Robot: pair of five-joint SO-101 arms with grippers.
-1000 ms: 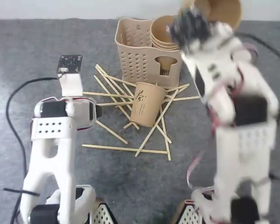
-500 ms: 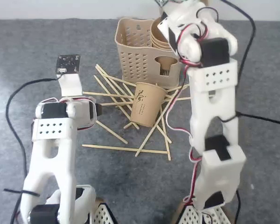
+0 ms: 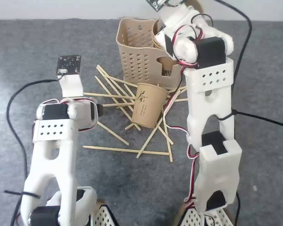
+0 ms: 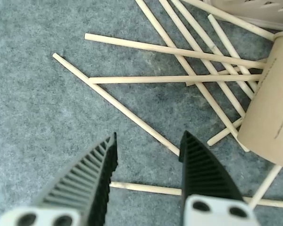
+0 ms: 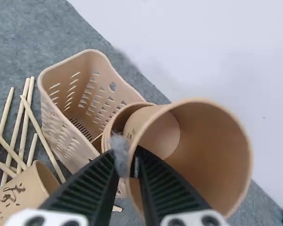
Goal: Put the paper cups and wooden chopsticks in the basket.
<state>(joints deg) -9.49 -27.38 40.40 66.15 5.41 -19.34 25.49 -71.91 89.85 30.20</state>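
Note:
My right gripper [image 5: 125,159] is shut on the rim of a brown paper cup [image 5: 203,150], held tilted above the beige basket [image 5: 78,101]. Nested paper cups [image 5: 132,125] stand inside the basket. Another paper cup [image 3: 148,104] lies tipped on the chopsticks [image 3: 127,150], just in front of the basket [image 3: 137,54]. My left gripper [image 4: 150,141] hangs open over the grey mat, with one chopstick [image 4: 118,106] running under the gap between its fingers. The tipped cup [image 4: 269,117] lies off to one side of it.
Wooden chopsticks [image 4: 188,52] lie crisscrossed on the grey carpet [image 3: 28,52] between the two arms. The right arm [image 3: 207,80] stands tall over the basket's right side. A black cable [image 3: 14,108] loops on the left.
The right arm has swung left and forward with the paper cup, from the right side to above the basket. The left arm has not moved.

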